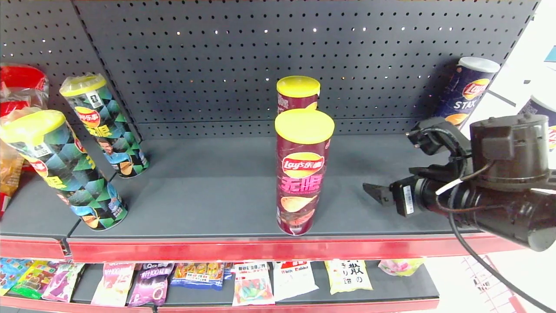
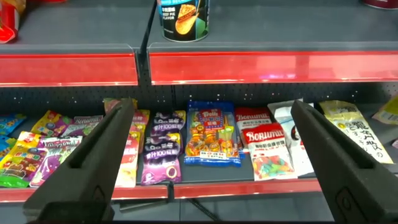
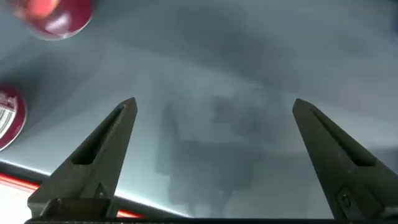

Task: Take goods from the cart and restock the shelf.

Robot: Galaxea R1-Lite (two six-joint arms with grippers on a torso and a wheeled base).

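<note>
Two maroon chip cans with yellow lids stand on the grey shelf board (image 1: 208, 191). The front can (image 1: 303, 174) is near the red front edge and the back can (image 1: 298, 92) is behind the front one. My right gripper (image 1: 399, 163) hovers open over the shelf, a short way right of the front can, holding nothing. In the right wrist view its fingers (image 3: 99, 162) spread over bare shelf board (image 3: 211, 74), and the maroon cans (image 3: 57, 15) sit beyond one finger. My left gripper (image 2: 212, 104) is open and empty in front of the lower shelf (image 2: 249, 186).
Two green-and-black chip cans (image 1: 61, 169) (image 1: 104, 124) stand at the shelf's left, beside red packets (image 1: 19, 87). A blue can (image 1: 471, 89) stands at the back right. Snack bags (image 1: 254, 282) (image 2: 211, 134) line the lower shelf. Bare board lies between the cans.
</note>
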